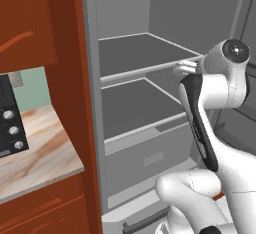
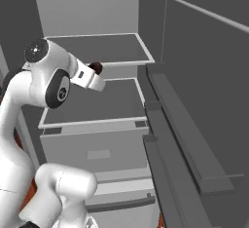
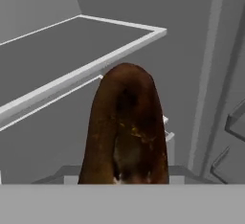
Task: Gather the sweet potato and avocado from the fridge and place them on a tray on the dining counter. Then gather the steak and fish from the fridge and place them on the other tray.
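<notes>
The fridge (image 1: 122, 8) stands open in front of me, its pale-rimmed shelves (image 2: 97, 49) bare. My gripper (image 2: 98, 72) hangs in front of the upper shelves, shut on the steak, a reddish-brown oblong lump. In the hand view the lump stands up from between the jaws and hides the fingertips. Its dark end (image 2: 96, 67) pokes out past the white hand in the right base view. From the left, the hand (image 1: 184, 69) shows at the edge of the upper shelf. The avocado, sweet potato, fish, both trays and the dining counter are out of view.
The fridge door (image 2: 204, 76) stands open on the right, with long bins (image 2: 180, 139) along it. A drawer (image 2: 97, 154) closes the fridge's lower part. Left of the fridge are a red-brown cabinet side (image 1: 65, 78), a marbled wall counter (image 1: 35, 153) and a black toaster oven (image 1: 10, 123).
</notes>
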You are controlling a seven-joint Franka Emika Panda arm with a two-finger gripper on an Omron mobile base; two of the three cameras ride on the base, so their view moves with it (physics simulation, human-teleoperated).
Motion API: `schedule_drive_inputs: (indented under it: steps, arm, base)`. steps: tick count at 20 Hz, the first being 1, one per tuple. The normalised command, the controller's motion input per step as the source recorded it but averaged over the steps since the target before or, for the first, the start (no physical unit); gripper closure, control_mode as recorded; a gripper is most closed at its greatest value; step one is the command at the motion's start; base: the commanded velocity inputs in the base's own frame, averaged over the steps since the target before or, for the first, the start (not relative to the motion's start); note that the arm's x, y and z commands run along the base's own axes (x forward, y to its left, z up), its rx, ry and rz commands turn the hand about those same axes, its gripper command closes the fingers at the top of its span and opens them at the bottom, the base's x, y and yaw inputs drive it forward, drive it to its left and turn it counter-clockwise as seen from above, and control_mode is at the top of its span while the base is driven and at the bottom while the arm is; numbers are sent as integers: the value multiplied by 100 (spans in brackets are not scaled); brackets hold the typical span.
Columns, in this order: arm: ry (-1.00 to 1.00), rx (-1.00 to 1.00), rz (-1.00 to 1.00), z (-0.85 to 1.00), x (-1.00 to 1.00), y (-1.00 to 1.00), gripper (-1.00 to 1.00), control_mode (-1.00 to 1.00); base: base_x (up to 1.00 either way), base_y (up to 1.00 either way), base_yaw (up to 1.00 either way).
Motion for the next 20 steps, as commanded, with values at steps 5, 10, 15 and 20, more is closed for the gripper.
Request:
schedule_drive_inputs:
  steps: [5, 10, 15, 20]
  arm:
    - [-7, 0, -1, -7, -100, 12, 100, -100]
    - [-5, 0, 0, -20, -100, 19, 100, -100]
    - [0, -4, 0, -19, -53, 7, 100, -100]
    - [0, 0, 0, 0, 0, 0, 100, 100]
  base:
    - [0, 0, 0]
    - [0, 0, 0]
    - [0, 0, 0]
    - [-26, 0, -1]
